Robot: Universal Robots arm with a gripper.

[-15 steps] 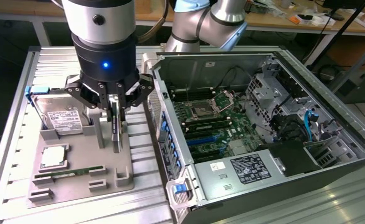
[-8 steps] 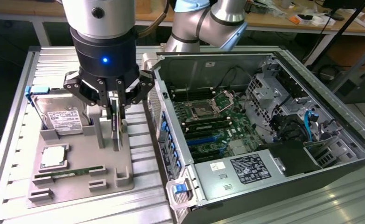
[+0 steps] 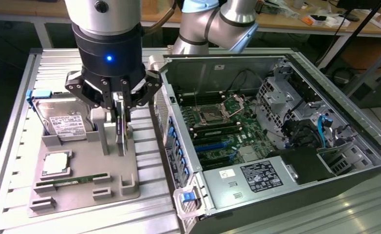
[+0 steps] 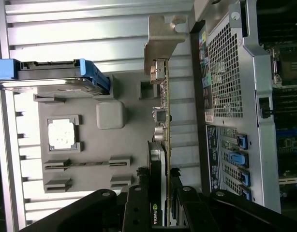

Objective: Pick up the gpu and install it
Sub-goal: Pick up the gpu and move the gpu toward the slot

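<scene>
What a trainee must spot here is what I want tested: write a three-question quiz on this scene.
1. True or false: the gpu stands on edge in the grey holder.
2. The gripper is: A) open, clear of the gpu; B) shut on the gpu; C) shut on nothing, above the holder.
3. Fill in: the open computer case sits on the exterior view's ____ of the holder.
Key: 1 false; 2 B; 3 right.

Top edge of the gpu (image 3: 121,130) behind the tool (image 3: 118,109); hard drive (image 3: 66,123) label print too small.
</scene>
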